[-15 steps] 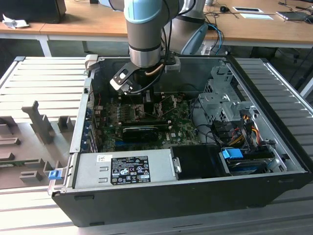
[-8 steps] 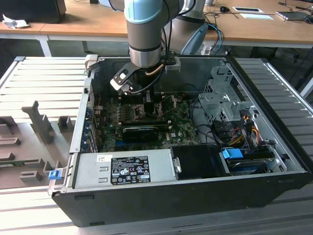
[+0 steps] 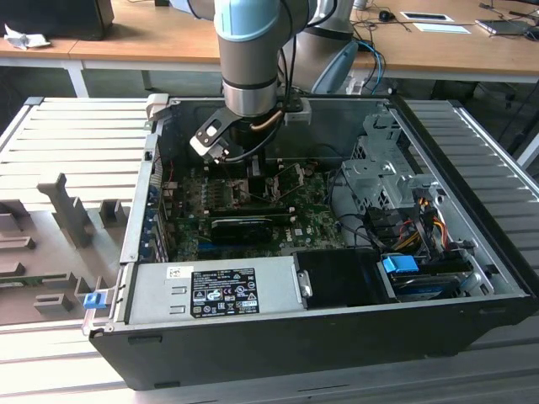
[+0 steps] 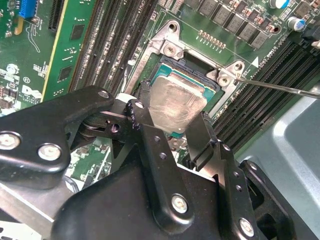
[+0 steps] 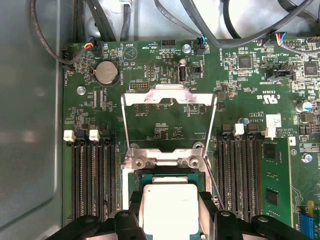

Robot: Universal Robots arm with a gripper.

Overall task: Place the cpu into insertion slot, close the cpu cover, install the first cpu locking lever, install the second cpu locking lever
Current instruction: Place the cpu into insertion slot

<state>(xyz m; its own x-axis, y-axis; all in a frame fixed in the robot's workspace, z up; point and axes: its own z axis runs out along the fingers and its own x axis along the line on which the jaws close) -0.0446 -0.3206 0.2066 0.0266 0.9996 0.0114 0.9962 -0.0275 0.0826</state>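
In both wrist views the cpu [image 4: 176,104] [image 5: 170,207], a small square with a silver-grey top, sits between my two black fingers [image 4: 141,120] [image 5: 134,212]. My gripper [image 4: 172,125] [image 5: 170,217] is open around it, right over the insertion slot [image 4: 172,67], whose teal edge shows around the chip. I cannot tell whether the cpu rests in the slot or hovers just above it. The cpu cover [image 5: 170,96], a grey metal frame with a large window, stands flipped open beyond the slot. A thin wire locking lever [image 4: 280,88] [image 5: 213,175] sticks out beside the socket. In the exterior view my gripper [image 3: 255,172] is down inside the computer case.
Black memory slots [image 5: 92,185] [image 5: 240,175] flank the socket. A long black card [image 3: 244,225] lies across the motherboard, a grey power supply [image 3: 210,290] fills the front, and a metal drive cage [image 3: 379,172] with cables is on the exterior view's right. Case walls [image 3: 139,202] surround everything.
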